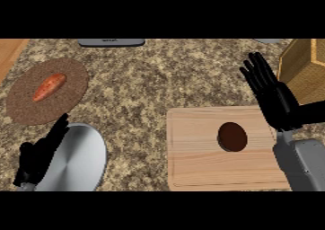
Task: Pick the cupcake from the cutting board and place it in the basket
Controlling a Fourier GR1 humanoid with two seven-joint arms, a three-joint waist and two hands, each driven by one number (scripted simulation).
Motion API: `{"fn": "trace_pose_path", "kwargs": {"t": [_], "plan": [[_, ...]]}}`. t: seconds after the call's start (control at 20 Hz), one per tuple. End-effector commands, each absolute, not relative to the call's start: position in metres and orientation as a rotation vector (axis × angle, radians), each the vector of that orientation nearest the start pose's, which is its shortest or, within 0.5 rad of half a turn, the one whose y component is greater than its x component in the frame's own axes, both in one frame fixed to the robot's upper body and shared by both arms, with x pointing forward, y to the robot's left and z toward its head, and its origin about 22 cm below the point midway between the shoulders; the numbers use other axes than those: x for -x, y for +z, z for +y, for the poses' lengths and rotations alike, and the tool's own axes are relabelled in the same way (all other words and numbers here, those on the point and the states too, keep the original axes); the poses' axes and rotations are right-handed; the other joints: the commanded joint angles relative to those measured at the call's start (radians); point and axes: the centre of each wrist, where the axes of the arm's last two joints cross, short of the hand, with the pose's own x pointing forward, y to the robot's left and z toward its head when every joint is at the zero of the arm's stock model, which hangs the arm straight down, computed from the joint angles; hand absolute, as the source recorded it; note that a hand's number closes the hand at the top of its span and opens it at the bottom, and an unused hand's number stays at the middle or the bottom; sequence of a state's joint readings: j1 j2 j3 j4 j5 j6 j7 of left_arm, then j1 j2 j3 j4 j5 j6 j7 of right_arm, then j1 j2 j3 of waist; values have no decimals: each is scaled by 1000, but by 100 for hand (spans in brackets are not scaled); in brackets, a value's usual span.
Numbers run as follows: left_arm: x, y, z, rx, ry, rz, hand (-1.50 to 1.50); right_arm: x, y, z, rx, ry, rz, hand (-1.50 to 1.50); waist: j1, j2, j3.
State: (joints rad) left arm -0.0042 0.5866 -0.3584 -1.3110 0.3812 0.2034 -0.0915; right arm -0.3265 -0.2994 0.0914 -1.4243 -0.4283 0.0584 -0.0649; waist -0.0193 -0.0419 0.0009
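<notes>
Task not yet begun. The dark brown round cupcake (232,136) sits untouched on the pale wooden cutting board (198,170), apart from the woven tan basket (309,67). Right hand (276,101) hovers beside the board, fingers straight, grasping nothing. Left hand (38,155) rests open over the grey round plate (82,157). Count: one cupcake, one board, one basket, one plate, one brown round mat (32,110) bearing what may be an orange carrot (49,86).

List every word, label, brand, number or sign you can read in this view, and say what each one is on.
Nothing legible anywhere.
Grey appliance at the counter's far edge: one small dark mark on its front, too small and blurred to read.
Cutting board, cupcake, basket, round brown mat, grey plate: no text or sign on any of them.
</notes>
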Motion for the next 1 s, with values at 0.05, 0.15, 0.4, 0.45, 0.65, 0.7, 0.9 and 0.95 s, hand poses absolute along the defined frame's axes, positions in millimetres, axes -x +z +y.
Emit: {"fn": "trace_pose_path", "kwargs": {"t": [0.05, 0.15, 0.4, 0.45, 0.65, 0.7, 0.9, 0.95], "plan": [[-215, -49, 302, -181, -144, -1223, 0, -325, 111, -250, -332, 135, -1837, 150, 18, 40, -1], [-216, -47, 316, -180, -87, -1144, 0, -334, 94, -226, -390, 140, -1861, 150, 30, 45, -1], [-191, -60, 299, -153, -53, -1024, 0, -314, 99, -161, -559, 466, -1883, 150, 43, 37, -1], [-202, -60, 297, -146, -58, -1026, 0, -304, 89, -137, -503, 523, -1899, 150, 32, 41, -2], [-198, -62, 300, -158, -21, -1016, 0, -295, 87, -127, -198, 577, -1903, -150, 15, 37, -4], [-202, -59, 302, -171, -17, -1015, 0, -289, 86, -121, -150, 611, -1882, -150, 8, 35, -4], [-195, -59, 303, -172, 2, -1011, 0, -313, 120, -172, 350, 820, -1819, -150, -15, 24, -9], [-199, -47, 313, -178, -7, -1023, 0, -318, 128, -180, 469, 844, -1783, -150, -9, 20, -9]]}}
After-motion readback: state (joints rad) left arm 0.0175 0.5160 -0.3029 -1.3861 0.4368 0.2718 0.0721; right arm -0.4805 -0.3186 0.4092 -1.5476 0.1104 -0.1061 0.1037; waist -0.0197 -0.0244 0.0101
